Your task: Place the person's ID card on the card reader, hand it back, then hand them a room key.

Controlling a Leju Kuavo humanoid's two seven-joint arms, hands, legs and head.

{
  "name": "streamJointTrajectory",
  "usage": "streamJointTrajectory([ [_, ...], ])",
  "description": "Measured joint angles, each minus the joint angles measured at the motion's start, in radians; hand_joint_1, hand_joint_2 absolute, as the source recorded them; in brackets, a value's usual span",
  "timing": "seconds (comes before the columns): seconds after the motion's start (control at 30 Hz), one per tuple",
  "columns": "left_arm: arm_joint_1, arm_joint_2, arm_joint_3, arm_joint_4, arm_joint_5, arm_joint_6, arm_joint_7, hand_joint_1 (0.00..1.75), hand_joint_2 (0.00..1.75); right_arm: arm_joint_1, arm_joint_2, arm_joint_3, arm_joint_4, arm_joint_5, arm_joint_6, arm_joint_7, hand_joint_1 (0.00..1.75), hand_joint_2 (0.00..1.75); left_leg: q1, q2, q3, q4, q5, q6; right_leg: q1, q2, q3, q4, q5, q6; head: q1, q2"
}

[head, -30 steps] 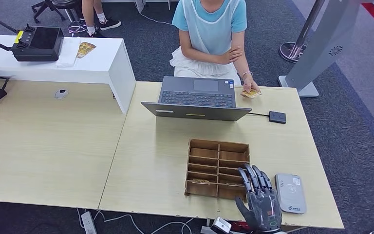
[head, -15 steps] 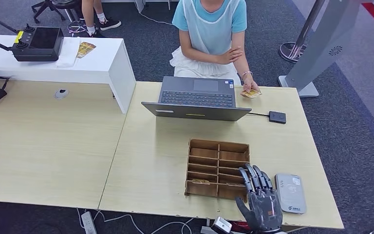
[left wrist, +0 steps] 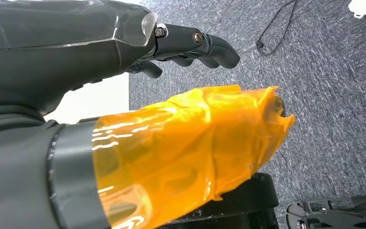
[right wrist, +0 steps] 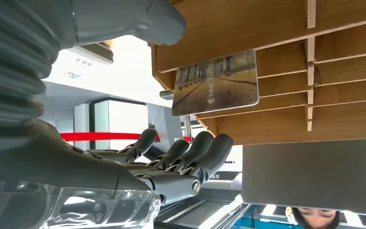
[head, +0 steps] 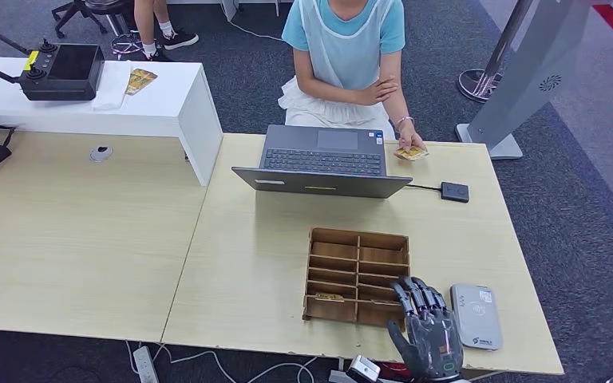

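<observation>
The right robot hand (head: 429,335) sits at the near edge of the light wooden surface (head: 247,263), at about 5 o'clock in the head view. Its dark fingers (head: 417,294) are stretched forward and slightly apart, with nothing between them; their tips reach over the near right corner of the wooden organizer (head: 357,276). In the right wrist view the fingers (right wrist: 190,157) lie loosely side by side below the organizer's wooden slats (right wrist: 286,76), and a room key card (right wrist: 215,82) printed with a tree-lined road pokes out of one compartment, just beyond the fingertips and not touching them. A second card edge (head: 329,297) shows in a near left compartment of the organizer, at 9 o'clock from the hand.

The white card reader (head: 476,316) lies flat on the surface just beside the right robot hand, at its 2 o'clock, bare on top.

The ID card (head: 409,153) is well apart from the hand, far across the surface at about 12 o'clock, under the fingertips of the person (head: 343,56) seated behind the open laptop (head: 322,162). A small black box (head: 454,191) on a cable lies at 3 o'clock from the laptop.

The left robot hand (left wrist: 124,95) hangs over grey carpet (left wrist: 324,71), its thumb wrapped in orange tape (left wrist: 186,148), its dark fingers (left wrist: 205,45) curled partway and holding nothing.
</observation>
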Motion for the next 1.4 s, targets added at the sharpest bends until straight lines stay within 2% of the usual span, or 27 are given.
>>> streamJointTrajectory([
  [0.23,0.000,0.000,0.000,0.000,0.000,0.000,0.000,0.00,0.00,0.000,0.000,0.000,0.001,0.000,0.000,0.000,0.69,1.75,0.000,0.000,0.000,0.000,0.000,0.000,0.000,0.000,0.000,0.000,0.000,0.000,0.000,0.000],
  [0.53,0.000,0.000,0.000,0.000,0.000,0.000,0.000,0.00,0.00,0.000,0.000,0.000,0.001,-0.003,0.000,0.000,1.00,1.75,0.000,0.000,0.000,0.000,0.000,0.000,0.000,0.000,0.000,0.000,0.000,0.000,0.000,0.000],
  [1.0,0.001,0.000,0.003,0.001,0.000,0.000,-0.001,0.00,0.00,0.000,0.000,0.000,0.004,-0.006,0.000,0.005,1.08,1.75,0.000,0.000,0.000,0.000,0.000,0.000,0.000,0.000,0.000,0.000,0.000,0.000,0.000,0.000],
  [1.23,0.001,0.000,0.003,0.001,0.000,0.000,-0.004,0.00,0.00,0.000,0.000,0.000,0.000,-0.021,0.000,0.007,1.30,1.75,0.000,0.000,0.000,0.000,0.000,0.000,0.000,0.000,0.000,0.000,0.000,0.000,0.000,0.000],
  [1.4,0.001,0.000,0.003,0.001,0.000,0.000,-0.008,0.00,0.00,0.007,0.008,-0.010,-0.019,-0.064,0.000,-0.038,1.40,1.75,0.000,0.000,0.000,0.000,0.000,0.000,0.000,0.000,0.000,0.000,0.000,0.000,0.000,0.000],
])
